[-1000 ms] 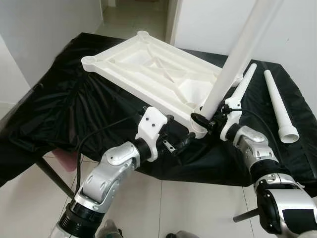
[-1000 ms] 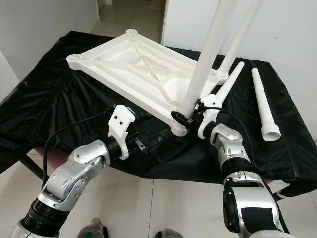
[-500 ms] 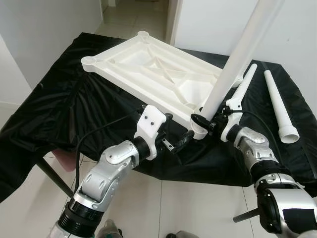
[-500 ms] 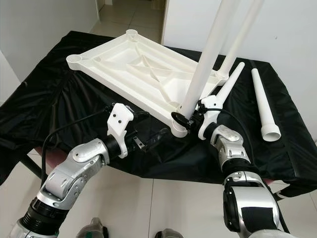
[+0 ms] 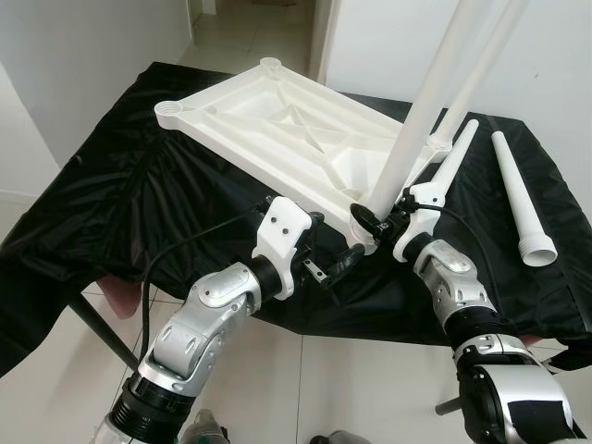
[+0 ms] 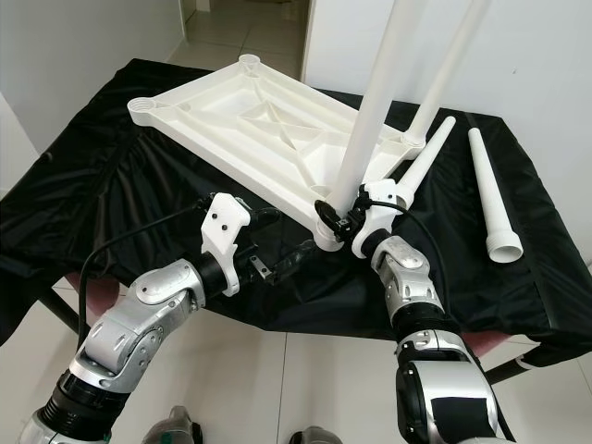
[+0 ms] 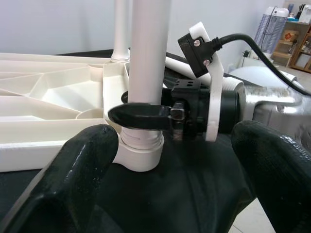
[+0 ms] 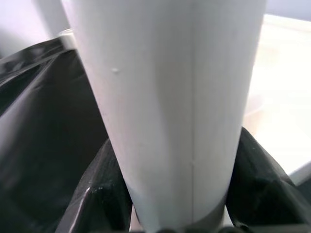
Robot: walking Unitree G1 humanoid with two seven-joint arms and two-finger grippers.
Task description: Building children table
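The white tabletop lies upside down on a black cloth. A white leg stands in its near right corner socket. My right gripper is shut on this leg just above the socket, its fingers hugging the tube. A second leg stands upright in the far right corner. My left gripper hovers open at the table's front edge, just short of the socket, with nothing between its fingertips.
Two loose white legs lie on the black cloth at the right. A metal table leg slants down to the tiled floor at the lower left. White walls and a doorway stand behind.
My right gripper has shifted slightly left with the leg, which now stands more upright. The near corner of the tabletop moved with it. The left gripper has barely moved.
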